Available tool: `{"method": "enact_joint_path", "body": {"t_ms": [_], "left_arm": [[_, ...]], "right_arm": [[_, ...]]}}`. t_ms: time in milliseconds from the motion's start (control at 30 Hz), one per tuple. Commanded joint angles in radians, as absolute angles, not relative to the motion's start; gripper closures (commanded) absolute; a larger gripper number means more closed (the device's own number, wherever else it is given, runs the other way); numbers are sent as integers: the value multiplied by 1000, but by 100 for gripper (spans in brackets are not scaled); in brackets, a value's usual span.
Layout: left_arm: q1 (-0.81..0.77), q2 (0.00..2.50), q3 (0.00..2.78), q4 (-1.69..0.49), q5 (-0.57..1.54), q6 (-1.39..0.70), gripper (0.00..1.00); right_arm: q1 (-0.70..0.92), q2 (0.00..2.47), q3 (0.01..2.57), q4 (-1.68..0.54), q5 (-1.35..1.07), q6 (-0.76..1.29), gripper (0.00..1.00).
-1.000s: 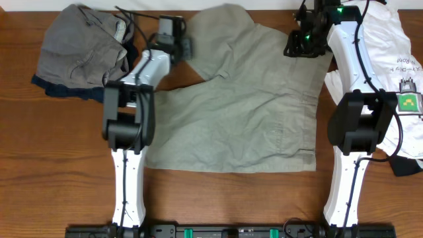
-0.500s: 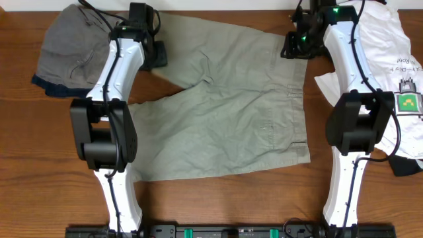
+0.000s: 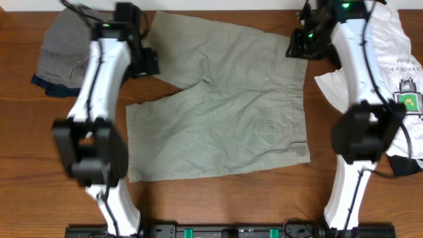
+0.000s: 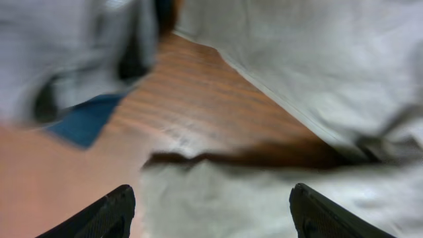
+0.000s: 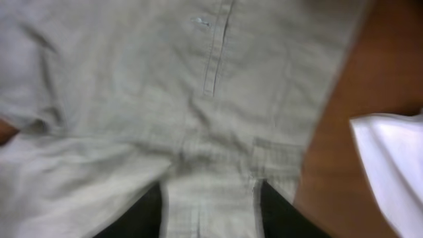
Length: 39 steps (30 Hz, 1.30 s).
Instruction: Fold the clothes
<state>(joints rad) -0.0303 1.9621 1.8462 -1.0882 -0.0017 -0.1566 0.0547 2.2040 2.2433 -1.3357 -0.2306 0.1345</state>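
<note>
The clothes at hand are pale khaki shorts (image 3: pixel 225 106), lying spread flat in the middle of the table, waistband to the right and both legs to the left. My left gripper (image 3: pixel 142 63) hovers at the far leg's hem. In the left wrist view it (image 4: pixel 211 198) is wide open and empty, above the shorts (image 4: pixel 317 53) and bare wood. My right gripper (image 3: pixel 297 46) is at the waistband's far corner. In the right wrist view its jaws (image 5: pixel 211 211) stand apart with the shorts (image 5: pixel 165 99) flat between them.
A grey garment (image 3: pixel 63 46) lies heaped on a dark blue one (image 3: pixel 46 84) at the far left. A white T-shirt (image 3: pixel 396 59) with green print lies along the right edge, with a black garment (image 3: pixel 404 165) below it. Both arm bases stand at the near edge.
My left gripper has let go of the shorts' leg, opened wide and swung back and to the left. The shorts' far leg has been pulled out and smoothed. My right jaws have widened.
</note>
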Motion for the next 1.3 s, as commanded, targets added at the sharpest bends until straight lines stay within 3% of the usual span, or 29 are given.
{"method": "enact_joint_path", "body": {"t_ms": [0, 333, 367, 500, 833, 1000, 1100, 1233, 1267], "left_arm": [[-28, 1832, 1854, -1141, -4, -152, 24], [-25, 1591, 1821, -1349, -6, -314, 18], [-25, 1578, 1809, -1365, -6, -321, 18], [-25, 1503, 1687, -1419, -17, -362, 12], [-25, 1346, 1217, -1270, 49, -463, 12], [-25, 1343, 1027, -1144, 67, -562, 13], [-25, 1345, 931, -1055, 63, -717, 20], [-25, 1345, 823, -951, 46, -957, 29], [-25, 1345, 799, -931, 28, -1032, 35]], "right_arm": [[65, 2061, 2259, -1400, -198, 158, 43], [109, 1892, 2255, -1699, -88, 199, 30], [119, 1876, 2236, -1699, -91, 200, 20], [172, 1792, 2097, -1693, -61, 280, 15], [237, 1560, 1480, -1457, 3, 503, 24], [237, 1470, 1162, -1251, -22, 693, 38], [236, 1464, 1044, -1153, -26, 862, 45], [230, 1466, 915, -1053, 19, 1147, 44], [228, 1466, 893, -1038, 33, 1212, 43]]}}
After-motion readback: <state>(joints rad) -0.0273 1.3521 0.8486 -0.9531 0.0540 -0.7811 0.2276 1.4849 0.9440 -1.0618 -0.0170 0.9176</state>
